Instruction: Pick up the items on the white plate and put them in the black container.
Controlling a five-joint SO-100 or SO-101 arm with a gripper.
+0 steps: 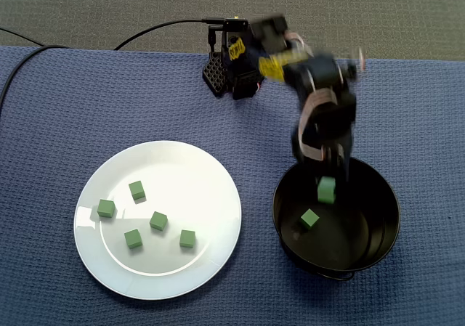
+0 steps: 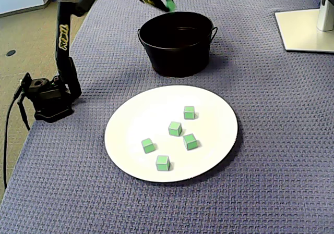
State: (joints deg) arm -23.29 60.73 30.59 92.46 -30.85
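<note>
Five cubes [image 2: 175, 128] on plate [image 2: 135, 114], possibly monitor stand [image 2: 305, 31] beyond container [image 2: 177, 57].

Count of green cubes [image 1: 158, 221]: seven. Five lie on the white plate [image 1: 190, 172], one sits inside the black bucket [image 1: 367, 224], and one is between the jaws of the arm [image 1: 327, 108]. One plate, one bucket, one arm. One white stand foot [image 2: 308, 29] on the desk.
</note>
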